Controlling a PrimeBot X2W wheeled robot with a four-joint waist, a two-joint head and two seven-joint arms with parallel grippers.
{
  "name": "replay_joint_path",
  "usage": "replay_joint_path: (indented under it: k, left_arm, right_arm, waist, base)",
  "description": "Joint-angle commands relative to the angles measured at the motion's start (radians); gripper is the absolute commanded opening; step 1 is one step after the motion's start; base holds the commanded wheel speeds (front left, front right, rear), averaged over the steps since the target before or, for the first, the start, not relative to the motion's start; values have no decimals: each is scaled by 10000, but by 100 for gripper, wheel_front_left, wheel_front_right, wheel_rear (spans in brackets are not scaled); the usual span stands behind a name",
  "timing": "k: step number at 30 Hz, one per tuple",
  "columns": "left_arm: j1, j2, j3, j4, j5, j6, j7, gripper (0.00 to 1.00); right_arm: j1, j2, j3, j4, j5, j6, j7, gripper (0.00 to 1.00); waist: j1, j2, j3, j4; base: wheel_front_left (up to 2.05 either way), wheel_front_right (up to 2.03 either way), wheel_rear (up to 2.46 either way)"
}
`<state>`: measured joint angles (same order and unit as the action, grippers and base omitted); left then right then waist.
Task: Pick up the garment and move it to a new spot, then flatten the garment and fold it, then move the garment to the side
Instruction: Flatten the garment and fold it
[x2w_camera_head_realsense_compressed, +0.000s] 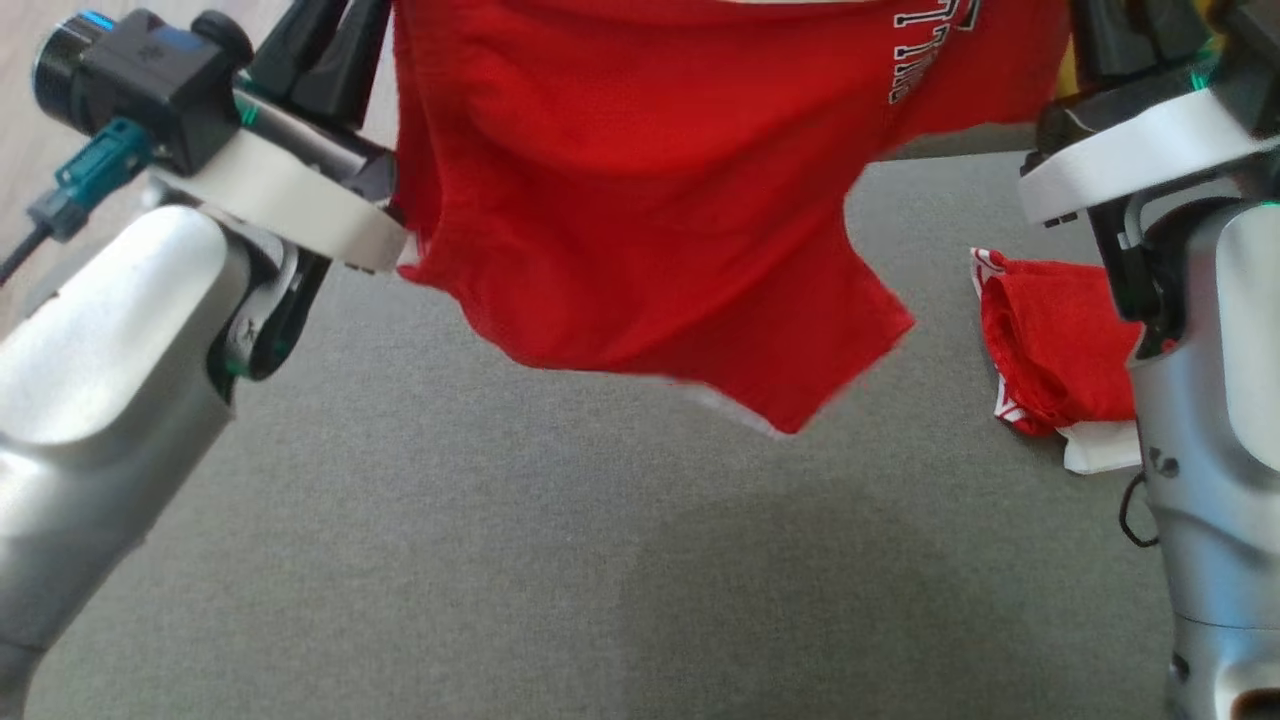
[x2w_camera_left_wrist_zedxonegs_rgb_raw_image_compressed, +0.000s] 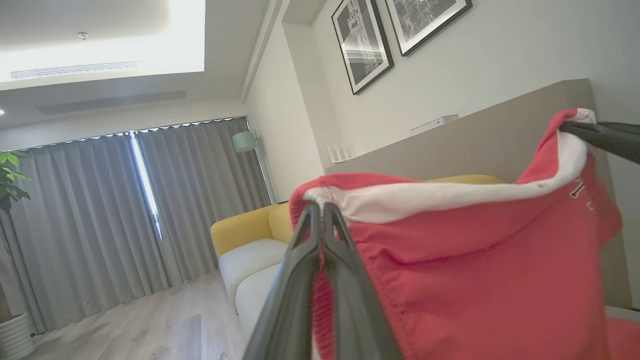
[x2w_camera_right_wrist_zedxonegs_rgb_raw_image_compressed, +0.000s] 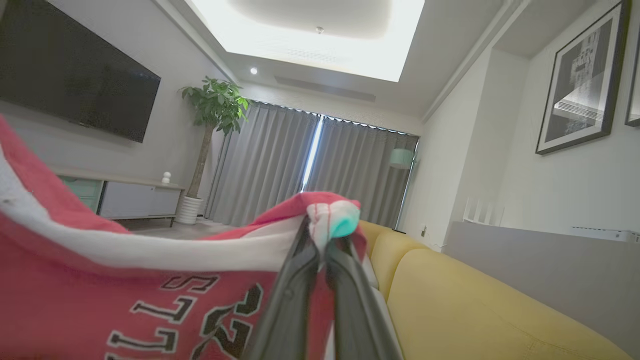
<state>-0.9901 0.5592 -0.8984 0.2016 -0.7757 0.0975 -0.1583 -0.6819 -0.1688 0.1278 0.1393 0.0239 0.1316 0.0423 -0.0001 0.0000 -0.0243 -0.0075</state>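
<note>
The left gripper (x2w_camera_left_wrist_zedxonegs_rgb_raw_image_compressed: 320, 210) and right gripper (x2w_camera_right_wrist_zedxonegs_rgb_raw_image_compressed: 320, 240) each clamp the garment's (x2w_camera_head_realsense_compressed: 620, 200) top edge, spreading it aloft, likely for laying flat.

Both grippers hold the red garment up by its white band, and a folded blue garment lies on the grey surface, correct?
Not blue: the head view shows the folded garment is red with white trim. The rest stands: left gripper and right gripper hold the red garment by its white band.
</note>
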Motion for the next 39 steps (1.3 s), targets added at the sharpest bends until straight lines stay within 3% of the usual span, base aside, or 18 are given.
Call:
replay_joint_path:
  k: [1, 10, 18, 23, 26, 29, 33, 38, 39]
  left_arm:
    - [-345, 442, 585, -249, -9, 87, -33, 0]
    - [245, 734, 431, -688, -74, 271, 30, 0]
    - [943, 1298, 388, -1876, -493, 530, 570, 0]
    - [776, 1753, 517, -2404, -584, 628, 1046, 0]
    - [258, 1736, 653, -2162, -716, 374, 1280, 0]
    - [-884, 1501, 832, -993, -679, -234, 1365, 0]
    - [-2388, 1034, 1054, 790, -327, -778, 979, 0]
    - [-4189, 252, 1358, 2790, 209, -1175, -192, 0]
    - [-4189, 252, 1358, 2790, 209, -1175, -192, 0]
  right_arm:
    - [-261, 0, 123, -223, -18, -9, -27, 0]
    - [-9, -231, 245, 79, 42, -9, -197, 0]
    - [785, -750, 270, -707, 523, -9, 713, 0]
    - [681, -978, 328, -1339, 683, -9, 1547, 0]
    - [48, -979, 567, -1233, 834, -9, 1839, 0]
    - [-1561, -923, 1041, -163, 896, -9, 1745, 0]
    - [-3789, -654, 1412, 1653, 698, -9, 831, 0]
    - [-6208, -139, 614, 4020, 55, -9, -832, 0]
    - [-6208, -139, 614, 4020, 55, -9, -832, 0]
  waist:
    - [1, 0, -16, 33]
    - [1, 0, -90, 206]
    - [1, 0, 54, 237]
    - [1, 0, 842, 157]
    - [1, 0, 1579, 102]
    - [1, 0, 2661, -39]
    - [1, 0, 3506, -189]
    - [1, 0, 4130, -165]
    - [1, 0, 4130, -165]
  base:
    - [0, 0, 0]
    - [0, 0, 0]
    - [0, 0, 0]
    - [0, 0, 0]
    - [0, 0, 0]
    - [0, 0, 0]
    - [0, 0, 0]
    - [0, 0, 0]
    - [0, 0, 0]
